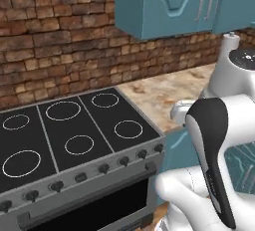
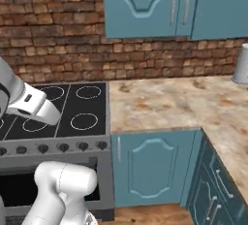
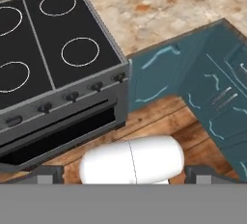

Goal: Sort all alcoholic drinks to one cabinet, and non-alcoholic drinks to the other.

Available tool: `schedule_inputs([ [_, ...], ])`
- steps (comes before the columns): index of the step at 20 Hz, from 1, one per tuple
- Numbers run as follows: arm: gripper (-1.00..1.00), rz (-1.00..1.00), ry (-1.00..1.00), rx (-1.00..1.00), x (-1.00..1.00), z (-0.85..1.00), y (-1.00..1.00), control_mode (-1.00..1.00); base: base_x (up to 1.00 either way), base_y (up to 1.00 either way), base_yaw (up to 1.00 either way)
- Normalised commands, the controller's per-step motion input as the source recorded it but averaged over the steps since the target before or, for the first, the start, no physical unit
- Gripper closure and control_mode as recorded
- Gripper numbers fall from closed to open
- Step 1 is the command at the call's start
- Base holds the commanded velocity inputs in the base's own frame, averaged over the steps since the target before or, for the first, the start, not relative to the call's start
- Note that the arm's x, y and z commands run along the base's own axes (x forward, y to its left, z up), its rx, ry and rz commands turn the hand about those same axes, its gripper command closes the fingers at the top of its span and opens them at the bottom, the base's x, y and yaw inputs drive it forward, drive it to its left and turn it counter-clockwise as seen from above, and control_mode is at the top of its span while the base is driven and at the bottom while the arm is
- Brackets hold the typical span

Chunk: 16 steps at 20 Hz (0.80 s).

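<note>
The step in hand looks like a search and approach: no drink is gripped, and where the bottles and the can stand I cannot tell from here. The end effector (image 3: 128,176) hangs high over the wooden floor (image 3: 159,121) with its fingertips (image 3: 48,175) spread wide and nothing between them. Doing this well probably means keeping the jaws wide and the hand raised while the base turns toward the drinks, so the arm clears the bench edge and the handles. It also means deciding first which cupboard takes the alcohol, since a door must be opened before any bottle goes in. Ahead and to the left of the end effector lies the black stove (image 3: 58,49), its rings bare, with a row of knobs and a shut oven door below. Ahead and to the right runs the mottled stone bench (image 3: 159,10). Below it, right of the end effector, sit the blue lower cabinet (image 2: 147,168) and the corner drawers (image 3: 217,97), all shut, so their contents are hidden. Above the bench, well beyond the end effector, hang the blue upper cabinets (image 2: 145,6), doors closed too. At the far right a pale vessel (image 2: 240,64) stands on the bench, cut by the frame; I cannot tell what it is.
</note>
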Motion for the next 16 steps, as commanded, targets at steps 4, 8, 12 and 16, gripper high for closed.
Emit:
schedule_inputs([
  [4,-1.00,0.00,0.00,0.00,0.00,0.00,0.00,1.00,-0.20,0.94,0.46],
  [8,-1.00,0.00,0.00,0.00,0.00,0.00,0.00,1.00,0.00,0.89,0.41],
  [12,-1.00,0.00,0.00,0.00,0.00,0.00,0.00,1.00,0.05,0.78,0.35],
  [16,-1.00,0.00,0.00,0.00,0.00,0.00,0.00,1.00,0.19,0.70,0.12],
])
